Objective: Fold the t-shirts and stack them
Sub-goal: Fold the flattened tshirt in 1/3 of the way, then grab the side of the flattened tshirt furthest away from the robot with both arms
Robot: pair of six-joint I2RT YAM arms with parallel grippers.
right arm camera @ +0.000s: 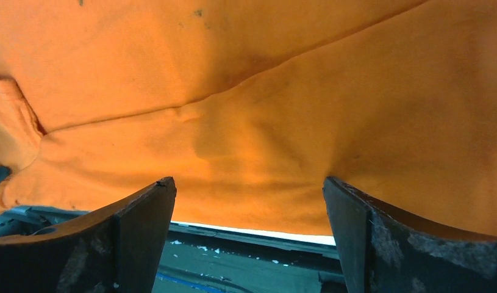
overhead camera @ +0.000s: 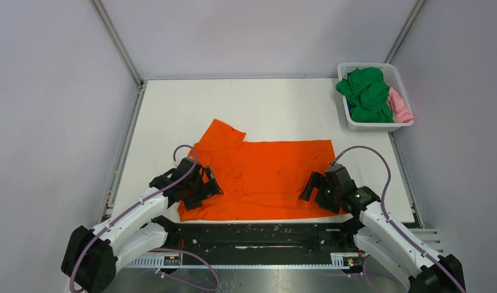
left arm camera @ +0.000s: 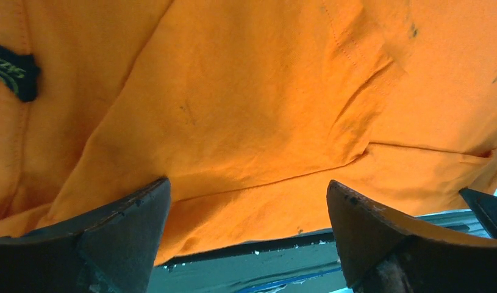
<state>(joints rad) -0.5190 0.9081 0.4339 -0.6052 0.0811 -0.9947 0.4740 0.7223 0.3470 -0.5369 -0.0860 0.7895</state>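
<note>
Left end effector (overhead camera: 208, 185) spread, orange t-shirt (overhead camera: 267, 174) beneath

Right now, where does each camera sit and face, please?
Top: above and behind the arms, looking down on the table, shirt and basket; both arms show.
Left wrist: over the shirt's near left edge; open left fingers show.
Right wrist: over its near right edge; open right fingers show.
Shared: all see the shirt.
</note>
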